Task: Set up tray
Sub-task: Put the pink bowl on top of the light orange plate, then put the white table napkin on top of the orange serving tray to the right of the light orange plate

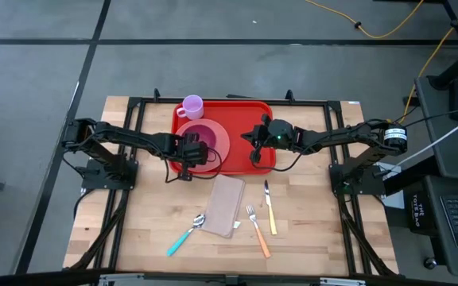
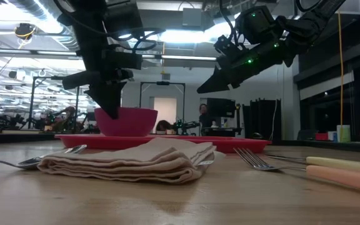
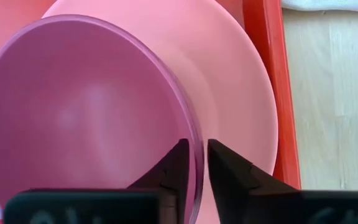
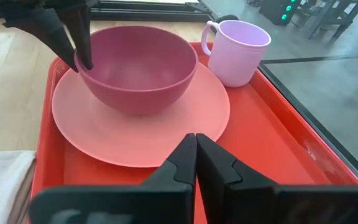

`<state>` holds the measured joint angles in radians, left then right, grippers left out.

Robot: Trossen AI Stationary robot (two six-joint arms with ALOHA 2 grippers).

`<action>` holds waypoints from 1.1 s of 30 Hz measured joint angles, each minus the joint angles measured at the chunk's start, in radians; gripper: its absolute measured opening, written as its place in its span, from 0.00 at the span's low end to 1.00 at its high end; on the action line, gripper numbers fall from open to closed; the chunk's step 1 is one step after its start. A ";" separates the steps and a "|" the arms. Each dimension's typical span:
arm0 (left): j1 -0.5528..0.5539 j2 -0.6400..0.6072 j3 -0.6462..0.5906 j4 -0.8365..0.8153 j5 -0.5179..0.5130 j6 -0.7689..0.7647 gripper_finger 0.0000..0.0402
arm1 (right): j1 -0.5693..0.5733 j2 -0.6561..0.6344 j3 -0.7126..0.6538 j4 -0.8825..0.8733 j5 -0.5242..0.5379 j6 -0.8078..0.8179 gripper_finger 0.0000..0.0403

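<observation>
1. High view: left gripper [image 1: 196, 151] at the near-left rim of the bowl [image 1: 198, 134]. Wrist cam shows one finger inside, one outside the rim w/ thin gaps either side; can't tell if it's pinching.
2. Bowl sits on pink plate [image 1: 217, 143], plate on left half of the tray [image 1: 249, 111]. Tray lies at table's [image 1: 308, 230] far middle.
3. Mug [image 1: 192, 106] stands in tray's far-left corner, just beside plate.
4. Napkin [image 1: 226, 205], spoon [image 1: 187, 234], fork [image 1: 257, 230], knife [image 1: 269, 208] lie on the wood near of tray.
5. Right gripper [image 1: 255, 156] hangs over tray's right half, fingers pressed together, holding nothing.
</observation>
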<state>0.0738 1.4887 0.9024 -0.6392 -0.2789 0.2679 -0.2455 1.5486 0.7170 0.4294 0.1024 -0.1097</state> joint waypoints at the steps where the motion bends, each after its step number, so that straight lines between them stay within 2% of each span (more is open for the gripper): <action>1: 0.000 0.000 0.000 0.000 -0.004 0.000 0.16 | 0.000 0.000 0.000 0.000 0.000 0.000 0.04; 9: 0.000 0.000 0.000 0.000 -0.078 0.008 0.31 | 0.000 0.000 0.000 0.000 0.000 0.002 0.04; 16: -0.001 -0.005 0.000 0.000 -0.071 0.026 0.39 | 0.000 0.000 0.000 0.000 0.000 0.003 0.04; 23: -0.004 -0.058 0.004 -0.004 -0.070 0.026 0.41 | 0.000 0.000 0.000 0.000 0.000 0.004 0.04; 33: -0.064 -0.189 0.116 -0.130 -0.055 -0.016 0.41 | 0.000 0.000 0.000 0.000 0.000 0.001 0.04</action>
<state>0.0099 1.3001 1.0184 -0.7695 -0.3339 0.2524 -0.2455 1.5489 0.7170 0.4290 0.1028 -0.1092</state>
